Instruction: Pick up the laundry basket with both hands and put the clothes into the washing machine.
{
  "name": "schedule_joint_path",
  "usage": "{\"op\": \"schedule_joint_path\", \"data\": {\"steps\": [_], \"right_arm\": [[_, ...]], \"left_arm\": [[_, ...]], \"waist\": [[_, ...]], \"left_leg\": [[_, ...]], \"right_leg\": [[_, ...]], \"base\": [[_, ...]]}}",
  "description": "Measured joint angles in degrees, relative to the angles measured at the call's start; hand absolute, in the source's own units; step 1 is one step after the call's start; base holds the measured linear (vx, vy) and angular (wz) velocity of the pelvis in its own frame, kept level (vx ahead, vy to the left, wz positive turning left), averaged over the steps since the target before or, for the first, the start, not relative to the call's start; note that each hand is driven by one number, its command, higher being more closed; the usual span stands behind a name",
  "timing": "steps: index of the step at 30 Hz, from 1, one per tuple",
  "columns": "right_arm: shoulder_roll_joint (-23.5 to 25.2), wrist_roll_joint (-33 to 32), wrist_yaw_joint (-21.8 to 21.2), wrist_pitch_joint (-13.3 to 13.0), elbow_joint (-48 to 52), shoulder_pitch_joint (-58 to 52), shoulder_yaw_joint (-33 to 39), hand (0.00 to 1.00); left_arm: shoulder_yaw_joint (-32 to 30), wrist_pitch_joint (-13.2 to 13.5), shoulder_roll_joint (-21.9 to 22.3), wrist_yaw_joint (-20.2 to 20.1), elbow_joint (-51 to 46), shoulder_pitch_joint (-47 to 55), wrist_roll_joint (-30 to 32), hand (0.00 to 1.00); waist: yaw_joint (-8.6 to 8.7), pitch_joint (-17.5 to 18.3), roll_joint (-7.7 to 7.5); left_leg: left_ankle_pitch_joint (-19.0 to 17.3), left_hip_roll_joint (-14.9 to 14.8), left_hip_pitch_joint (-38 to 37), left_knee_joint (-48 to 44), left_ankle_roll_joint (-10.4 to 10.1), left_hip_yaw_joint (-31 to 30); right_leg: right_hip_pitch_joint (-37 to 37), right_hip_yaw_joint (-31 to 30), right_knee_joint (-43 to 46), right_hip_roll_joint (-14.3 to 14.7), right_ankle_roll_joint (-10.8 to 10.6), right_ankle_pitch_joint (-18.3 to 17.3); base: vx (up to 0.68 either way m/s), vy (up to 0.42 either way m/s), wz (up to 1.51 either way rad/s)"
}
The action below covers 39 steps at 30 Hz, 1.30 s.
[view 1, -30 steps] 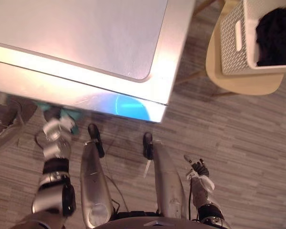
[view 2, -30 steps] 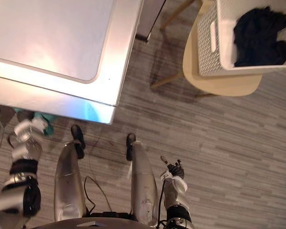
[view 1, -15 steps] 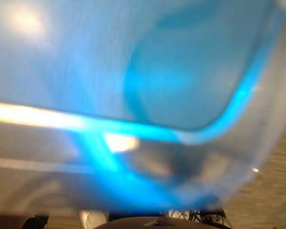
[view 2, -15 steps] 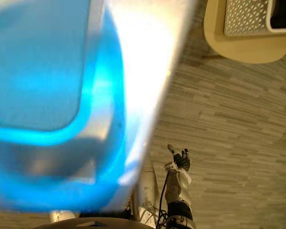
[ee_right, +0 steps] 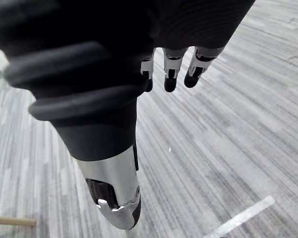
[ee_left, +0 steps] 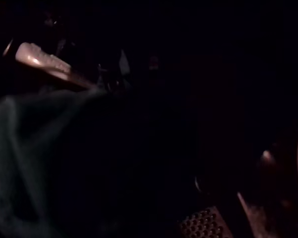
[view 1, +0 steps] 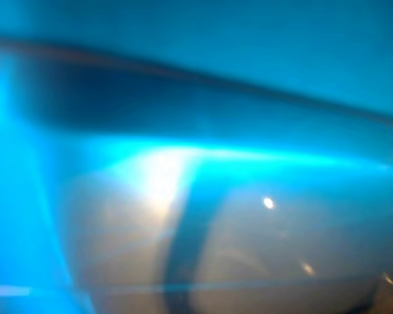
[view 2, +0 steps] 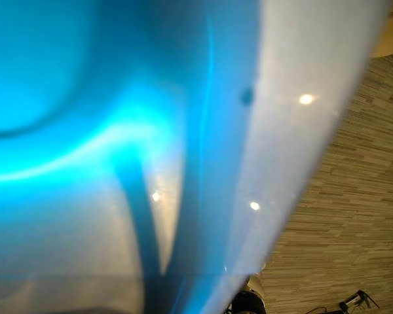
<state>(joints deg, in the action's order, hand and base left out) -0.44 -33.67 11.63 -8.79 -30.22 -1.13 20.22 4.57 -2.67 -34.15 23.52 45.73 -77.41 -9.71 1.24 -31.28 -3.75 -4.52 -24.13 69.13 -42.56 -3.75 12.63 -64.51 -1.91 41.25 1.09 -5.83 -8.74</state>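
Right wrist view: the right hand [ee_right: 171,69] is held slack, empty. Whether the left hand [ee_left: 39,58] grips cannot be told; the dark cloth [ee_left: 35,163] should be released deep inside the washing machine drum [ee_left: 203,225].

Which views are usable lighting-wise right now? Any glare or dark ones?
Left eye view: washing machine very close, blue glow and a bright glare patch on it. Right eye view: same glow, small bright spots; floor evenly lit. Left wrist view: nearly black, a dim cloth barely readable. Right wrist view: well lit, right hand open over the floor.
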Motion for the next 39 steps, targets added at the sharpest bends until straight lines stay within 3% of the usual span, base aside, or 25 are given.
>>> {"op": "schedule_joint_path", "data": {"steps": [4, 12, 15, 19, 22, 25, 29, 32, 36, 39], "right_arm": [[-0.24, -0.08, -0.39, -0.02, 0.39, 0.0, -0.93, 0.0], [-0.15, -0.11, -0.47, 0.03, 0.57, 0.0, -1.93, 0.0], [-0.15, -0.11, -0.45, 0.09, 0.54, 0.0, -1.92, 0.0], [-0.16, 0.06, -0.37, 0.92, -0.12, 0.0, -1.74, 0.0], [-0.17, 0.32, -0.36, 2.09, -0.37, 0.01, -1.57, 0.0], [-0.22, 0.78, -0.29, 3.75, -2.61, 0.0, -1.55, 0.0], [-0.24, 2.89, -0.4, 6.02, -7.34, -0.21, -1.48, 0.0], [-0.58, 6.56, -1.25, 7.09, -11.11, -0.86, -0.77, 0.0], [-1.0, 11.58, -2.91, 9.08, -15.2, -2.96, 2.76, 0.0], [-1.14, 13.69, -3.05, 9.41, -17.66, -2.91, 3.54, 0.0]], "left_arm": [[-1.38, 0.0, -0.21, -0.48, -0.01, 0.22, 0.75, 0.0], [-11.92, -0.72, 0.1, -0.19, -4.55, 6.4, 3.46, 0.0], [-15.38, -0.78, 2.83, 0.04, -5.23, 10.76, 5.21, 0.0], [-22.76, -1.2, 11.6, 0.03, -6.19, 24.85, 5.24, 0.0], [-23.87, -1.23, 15.5, -0.2, -6.52, 32.33, 2.72, 0.0], [-22.24, -0.85, 21.34, -0.78, -9.36, 45.2, -1.35, 0.0], [-21.27, -0.11, 29.41, -4.05, -10.09, 63.15, -1.3, 0.0], [-22.07, 0.26, 33.89, -6.96, -4.96, 72.52, 0.0, 0.0], [-29.72, 0.54, 38.74, -11.16, 4.25, 79.69, 2.54, 0.0], [-34.67, 0.33, 39.53, -12.47, 7.93, 80.83, 4.9, 0.0]], "waist": [[0.22, 0.0, 0.0], [1.61, 0.0, 0.0], [1.51, 0.0, 0.01], [1.22, 0.05, 0.02], [0.74, 0.06, 0.02], [0.49, 0.3, 0.17], [-0.53, 5.32, 0.76], [-1.04, 11.03, 2.54], [-1.98, 19.32, 5.74], [-2.13, 21.22, 6.19]], "left_leg": [[0.33, 0.04, 0.09, -0.05, 0.14, 0.04], [1.39, 0.41, -0.39, 0.9, 0.1, -0.12], [1.83, 0.8, -1.49, 1.42, 0.09, -0.12], [2.24, 1.67, -7.67, 3.93, -0.1, 0.17], [2.63, 2.53, -12.96, 6.07, -0.41, 1.03], [2.62, 4.43, -23.93, 9.95, -0.71, 2.56], [2.88, 6.61, -37.77, 15.4, -1.07, 4.53], [3.46, 8.2, -47.74, 20.99, -1.66, 5.9], [4.71, 10.5, -58.05, 29.11, -1.71, 6.45], [4.41, 11.4, -60.6, 29.19, -1.55, 5.62]], "right_leg": [[-0.27, -0.07, 0.46, -0.13, 0.02, 0.13], [-0.6, 0.14, 1.85, -0.27, 0.08, 0.1], [-0.13, 0.19, 2.5, -0.64, 0.35, -0.06], [4.89, 0.41, 2.24, -1.26, 1.23, -0.91], [9.0, 0.23, 1.9, -1.77, 1.52, -1.65], [18.31, 0.03, 1.36, -3.2, 1.55, -3.74], [30.22, -0.43, -1.25, -4.31, 1.48, -5.49], [39.66, -0.22, -5.92, -5.17, 1.24, -5.71], [50.52, 1.59, -13.83, -6.53, 1.23, -5.9], [54.77, 3.24, -15.67, -7.67, 0.74, -5.93]], "base": [[0.04, 0.02, 0.0], [0.04, 0.006, 0.04], [0.04, -0.007, 0.11], [0.05, -0.027, 0.2], [0.06, -0.05, 0.23], [0.11, -0.091, 0.34], [0.18, -0.076, 0.15], [0.23, -0.031, 0.08], [0.18, 0.007, 0.19], [0.13, 0.035, 0.3]]}}
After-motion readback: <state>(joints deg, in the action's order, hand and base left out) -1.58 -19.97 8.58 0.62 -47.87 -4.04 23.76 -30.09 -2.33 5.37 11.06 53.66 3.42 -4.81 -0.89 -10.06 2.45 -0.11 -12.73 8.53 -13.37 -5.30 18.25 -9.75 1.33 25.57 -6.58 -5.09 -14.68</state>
